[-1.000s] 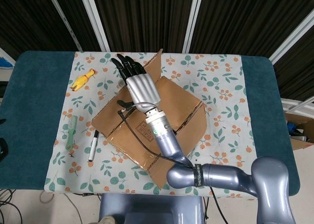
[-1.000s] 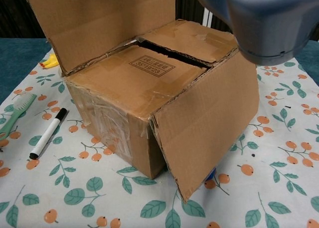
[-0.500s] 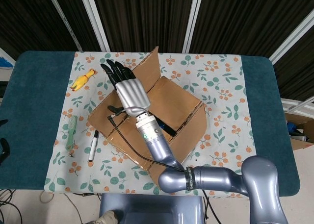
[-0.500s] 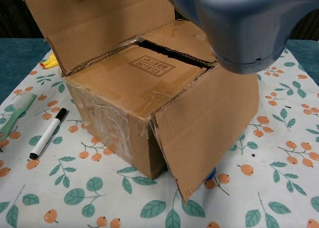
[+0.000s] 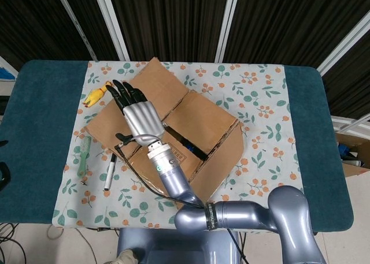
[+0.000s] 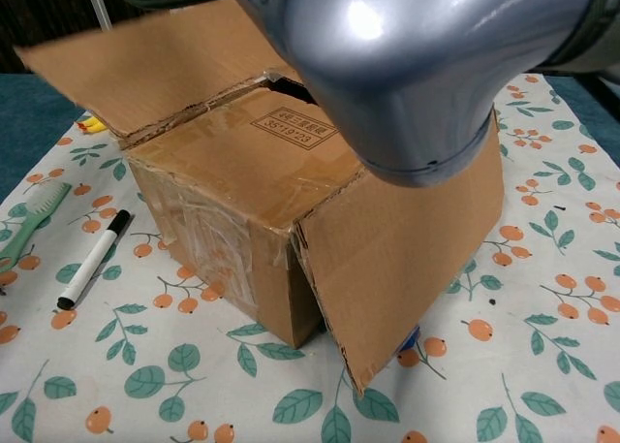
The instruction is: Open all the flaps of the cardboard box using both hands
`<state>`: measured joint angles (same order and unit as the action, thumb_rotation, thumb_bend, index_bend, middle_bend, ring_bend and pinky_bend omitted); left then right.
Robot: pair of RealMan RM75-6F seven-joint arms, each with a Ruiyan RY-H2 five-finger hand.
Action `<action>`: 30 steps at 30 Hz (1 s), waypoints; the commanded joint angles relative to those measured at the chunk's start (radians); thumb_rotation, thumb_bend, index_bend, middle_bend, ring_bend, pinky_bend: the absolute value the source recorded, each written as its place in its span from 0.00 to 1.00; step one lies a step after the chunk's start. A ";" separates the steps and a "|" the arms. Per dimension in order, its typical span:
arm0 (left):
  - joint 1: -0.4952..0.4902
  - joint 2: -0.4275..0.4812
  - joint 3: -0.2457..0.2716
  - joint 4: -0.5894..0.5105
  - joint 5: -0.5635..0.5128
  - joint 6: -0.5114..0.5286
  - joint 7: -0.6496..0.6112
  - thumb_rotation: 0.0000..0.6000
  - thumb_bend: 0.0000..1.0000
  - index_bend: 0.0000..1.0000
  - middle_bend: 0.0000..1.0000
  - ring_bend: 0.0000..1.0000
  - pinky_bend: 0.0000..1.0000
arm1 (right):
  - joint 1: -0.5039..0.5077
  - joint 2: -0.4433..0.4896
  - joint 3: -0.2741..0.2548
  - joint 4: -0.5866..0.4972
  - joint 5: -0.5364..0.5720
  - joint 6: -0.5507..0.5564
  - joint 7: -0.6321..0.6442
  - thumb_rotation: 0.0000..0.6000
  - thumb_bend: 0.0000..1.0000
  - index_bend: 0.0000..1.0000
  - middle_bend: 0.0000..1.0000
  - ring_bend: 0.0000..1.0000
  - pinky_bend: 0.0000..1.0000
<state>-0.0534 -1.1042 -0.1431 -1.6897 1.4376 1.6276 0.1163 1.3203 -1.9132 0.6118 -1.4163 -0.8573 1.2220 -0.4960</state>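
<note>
Tabletop: robot hand (image 5: 140,116) flat on flap (image 5: 136,105)

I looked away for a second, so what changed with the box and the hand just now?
The right hand swept left, pushing the cardboard box's far-left flap from nearly upright to folded outward. The near-right flap still hangs down, the inner flaps stay closed, and the marker and comb haven't moved.

Brown cardboard box (image 5: 191,134) is being seen set at an angle mid-table, taped along its edges. Far-left flap (image 5: 139,99) is being held folded outward and nearly flat, w/ near-right flap (image 6: 407,249) hanging down the box side. Two inner flaps, one w/ a printed label (image 6: 294,125), are being left closed over the top.
</note>
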 commanded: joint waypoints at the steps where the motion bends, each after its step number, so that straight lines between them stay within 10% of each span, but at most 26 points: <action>1: 0.001 0.000 0.000 0.000 -0.001 0.000 0.002 1.00 0.64 0.24 0.09 0.02 0.00 | 0.001 -0.002 -0.010 -0.008 -0.006 0.006 -0.014 1.00 0.00 0.00 0.00 0.00 0.15; 30: -0.030 0.006 0.056 0.019 0.084 -0.067 -0.021 1.00 0.64 0.21 0.10 0.02 0.00 | -0.415 0.517 -0.246 -0.276 -0.096 -0.034 0.069 1.00 0.00 0.00 0.02 0.03 0.15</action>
<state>-0.0821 -1.0992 -0.0891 -1.6724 1.5184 1.5623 0.0968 0.9345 -1.4286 0.3930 -1.6806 -0.9300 1.1978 -0.4433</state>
